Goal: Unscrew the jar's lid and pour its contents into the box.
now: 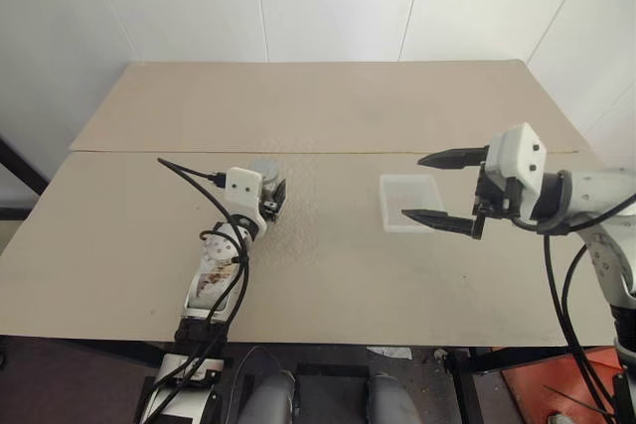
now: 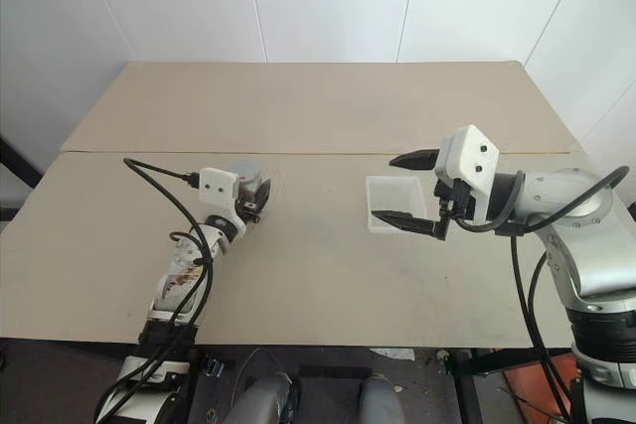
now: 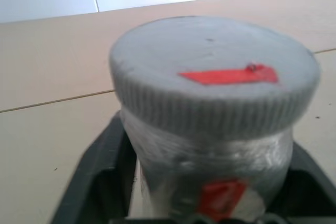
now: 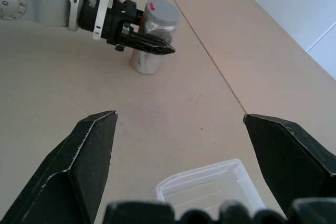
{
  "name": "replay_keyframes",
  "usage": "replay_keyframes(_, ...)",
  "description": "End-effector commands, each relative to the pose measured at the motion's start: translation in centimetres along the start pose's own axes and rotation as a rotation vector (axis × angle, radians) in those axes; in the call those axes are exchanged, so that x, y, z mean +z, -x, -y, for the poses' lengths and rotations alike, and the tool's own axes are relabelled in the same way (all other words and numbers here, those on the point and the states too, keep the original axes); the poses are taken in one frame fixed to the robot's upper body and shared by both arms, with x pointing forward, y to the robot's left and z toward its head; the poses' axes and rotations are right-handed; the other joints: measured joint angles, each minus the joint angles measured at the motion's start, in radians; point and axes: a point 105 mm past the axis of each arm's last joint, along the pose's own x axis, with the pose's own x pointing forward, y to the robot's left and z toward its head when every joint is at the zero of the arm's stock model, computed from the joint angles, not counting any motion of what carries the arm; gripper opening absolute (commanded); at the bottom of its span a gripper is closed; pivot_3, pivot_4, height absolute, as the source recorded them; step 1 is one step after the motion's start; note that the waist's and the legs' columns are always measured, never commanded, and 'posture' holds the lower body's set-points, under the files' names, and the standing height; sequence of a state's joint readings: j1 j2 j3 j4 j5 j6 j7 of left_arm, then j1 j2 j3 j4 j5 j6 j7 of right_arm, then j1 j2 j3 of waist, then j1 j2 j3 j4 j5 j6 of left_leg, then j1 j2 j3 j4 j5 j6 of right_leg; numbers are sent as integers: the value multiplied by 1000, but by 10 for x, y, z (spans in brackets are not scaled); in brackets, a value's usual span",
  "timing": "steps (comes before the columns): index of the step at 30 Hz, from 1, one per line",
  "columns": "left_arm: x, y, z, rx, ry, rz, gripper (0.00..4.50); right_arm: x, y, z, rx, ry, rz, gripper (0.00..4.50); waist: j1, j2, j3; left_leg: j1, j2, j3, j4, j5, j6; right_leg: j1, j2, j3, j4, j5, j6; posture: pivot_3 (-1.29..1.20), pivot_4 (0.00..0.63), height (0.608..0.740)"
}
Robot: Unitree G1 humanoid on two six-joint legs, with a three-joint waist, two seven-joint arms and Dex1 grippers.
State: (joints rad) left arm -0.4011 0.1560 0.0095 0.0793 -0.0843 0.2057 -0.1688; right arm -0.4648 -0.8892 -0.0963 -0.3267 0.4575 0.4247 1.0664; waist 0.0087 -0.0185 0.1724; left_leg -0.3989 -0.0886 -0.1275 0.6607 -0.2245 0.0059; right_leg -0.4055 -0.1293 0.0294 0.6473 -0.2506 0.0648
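The jar [image 1: 264,178] stands upright on the table's left half, a red-and-white label on its side. Its grey ribbed lid [image 3: 215,77], marked with a red strip, sits on top. My left gripper [image 1: 275,194] reaches in level and is shut on the jar's body [image 4: 149,59] below the lid, one black finger on each side. The contents cannot be made out inside. The box [image 1: 397,191], a shallow translucent tray, lies to the right. Just above its near right part hovers my right gripper [image 1: 414,186], open wide with nothing in it and pointing left toward the jar.
The tan table [image 1: 318,106] has a seam running across its middle [image 1: 338,153]. White walls rise behind it. Black cables [image 1: 189,174] loop over the left arm. The table's front edge is close below both arms.
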Motion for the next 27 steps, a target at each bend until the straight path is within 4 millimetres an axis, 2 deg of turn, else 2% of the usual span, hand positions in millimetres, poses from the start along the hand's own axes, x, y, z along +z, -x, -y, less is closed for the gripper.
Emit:
replay_keyframes(1, 26, 7, 2, -57, -58, 47, 2027, 23, 0, 0, 1, 59, 57, 4500, -2, 0, 0, 0, 0, 0, 0, 0, 0, 0, 0, 0, 0, 0, 0, 0, 150, 740)
replay_keyframes(4, 53, 13, 8, -226, -92, 73, 1958, 36, -11, -2, 25, 56, 109, 4500, -8, 0, 0, 0, 0, 0, 0, 0, 0, 0, 1, 0, 1, 0, 0, 0, 150, 740)
replay_keyframes(7, 80, 17, 1, -397, -108, 85, 1958, 52, -28, -4, 58, 22, 178, 4500, -12, 0, 0, 0, 0, 0, 0, 0, -1, 0, 1, 0, 1, 0, 0, 0, 150, 740)
replay_keyframes(10, 99, 22, -10, -576, -95, 66, 1958, 69, -49, -4, 89, -37, 244, 4500, -26, 0, 0, 0, 0, -1, 0, 0, -1, 0, 2, 0, 1, 0, 0, 0, 150, 740)
replay_keyframes(13, 113, 33, -11, -812, -107, 89, 1958, 87, -71, 1, 109, -137, 308, 4500, -35, 0, 0, 0, 1, -1, 0, 0, -1, -2, 2, 0, 1, 0, 0, 0, 150, 740)
replay_keyframes(17, 128, 26, -6, -970, -64, 125, 1958, 107, -99, 8, 116, -222, 330, 4500, -29, 0, 0, -1, 1, -1, 0, 1, -1, -4, 2, 0, 1, 0, -1, 0, 150, 740)
replay_keyframes(19, 132, 20, 5, -1046, -67, 144, 1958, 114, -114, 11, 111, -266, 324, 4500, -25, 0, 0, -2, 0, -1, 0, 1, -1, -4, 2, 0, 2, 0, -1, 0, 150, 740)
replay_keyframes(23, 130, 10, 17, -1111, -89, 143, 1958, 121, -127, 10, 114, -292, 325, 4500, -27, 0, 0, -10, 0, -1, 0, 2, -3, -14, 1, 1, 4, 1, -1, 0, 150, 740)
replay_keyframes(27, 127, 9, 25, -1166, -112, 141, 1958, 123, -136, 9, 103, -297, 322, 4500, -45, -1, 0, -14, -1, 0, 1, 4, -7, -20, 1, 1, 16, 1, -1, 0, 150, 740)
